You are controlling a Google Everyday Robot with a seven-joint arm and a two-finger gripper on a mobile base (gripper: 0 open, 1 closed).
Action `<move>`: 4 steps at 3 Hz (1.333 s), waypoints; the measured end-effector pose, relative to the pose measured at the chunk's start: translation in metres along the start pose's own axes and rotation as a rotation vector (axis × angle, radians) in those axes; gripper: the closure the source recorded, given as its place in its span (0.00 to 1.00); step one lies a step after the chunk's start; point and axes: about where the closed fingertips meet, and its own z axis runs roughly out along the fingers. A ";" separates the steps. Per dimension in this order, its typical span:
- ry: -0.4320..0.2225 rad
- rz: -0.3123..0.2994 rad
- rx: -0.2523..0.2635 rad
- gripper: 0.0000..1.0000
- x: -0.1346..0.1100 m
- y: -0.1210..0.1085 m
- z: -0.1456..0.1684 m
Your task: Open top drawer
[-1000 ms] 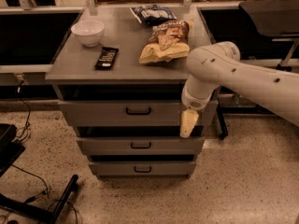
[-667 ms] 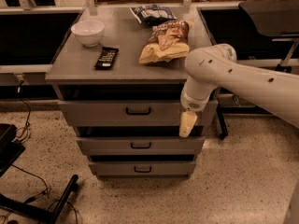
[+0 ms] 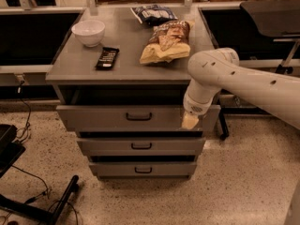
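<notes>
I see the top drawer (image 3: 108, 118) right under the bench (image 3: 75, 70) top, flat grey front w/ black bar handle (image 3: 138, 116) at centre, dark gap above it. My hand (image 3: 190, 121) hangs at the front's right end, touching or just in front, can't tell which; can't tell if it's wide or narrow either. Two shorter drawers (image 3: 140, 146) below. On bench: white bowl (image 3: 88, 32), black pack (image 3: 107, 58), chip bag (image 3: 166, 42), dark bag (image 3: 153, 14) behind it.

3 drawers: top drawer (image 3: 93, 117), mid drawer (image 3: 103, 146), btm drawer (image 3: 112, 169). 2 snack bags: tan bag (image 3: 166, 42), dark bag (image 3: 152, 14). 1 bowl (image 3: 88, 32), 1 black pack (image 3: 107, 58), 1 gripper (image 3: 190, 121) centre-right of frame.
</notes>
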 end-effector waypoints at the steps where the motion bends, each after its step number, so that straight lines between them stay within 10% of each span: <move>1: 0.000 0.000 0.000 0.85 -0.001 -0.001 -0.009; 2: 0.000 0.000 0.000 1.00 -0.002 -0.001 -0.015; 4: 0.033 0.015 -0.028 1.00 0.020 0.029 -0.028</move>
